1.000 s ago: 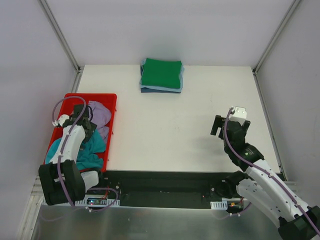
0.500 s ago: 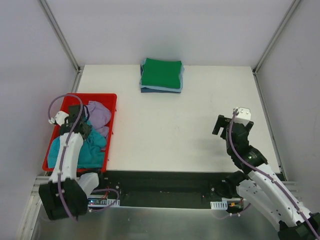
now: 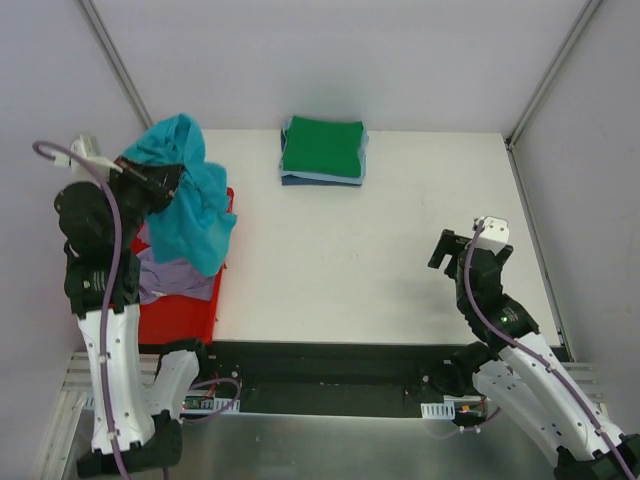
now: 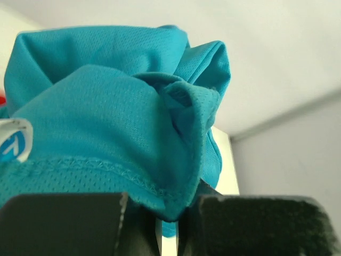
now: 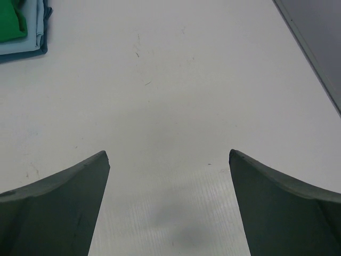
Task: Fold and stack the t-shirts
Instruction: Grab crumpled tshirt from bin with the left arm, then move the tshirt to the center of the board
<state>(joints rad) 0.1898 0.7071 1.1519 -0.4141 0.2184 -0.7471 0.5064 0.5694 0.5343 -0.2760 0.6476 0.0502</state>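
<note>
- Top external view: the left tool (image 3: 160, 180) is raised high above the red tray (image 3: 175, 322), clamped on a bunch of the teal t-shirt (image 3: 195, 220), which hangs loose below it
- Left wrist view: the shirt is a thin mesh knit, crumpled between the jaws, with a stitched hem running just above them
- The hold looks to be on a random gather, not on a shoulder or a hem corner
- It should handle as light, limp cloth that keeps no shape and swings when carried, so it needs laying flat on the table (image 3: 350, 260) before any fold
- A second hold at a shoulder seam or hem corner would let it be stretched out
- The right tool (image 3: 452, 247) is spread wide with nothing between its jaws, over bare table, well apart from the shirt
- A lavender t-shirt (image 3: 175, 280) lies in the tray beneath
- The green t-shirt (image 3: 322, 147) tops a folded stack at the far edge
</note>
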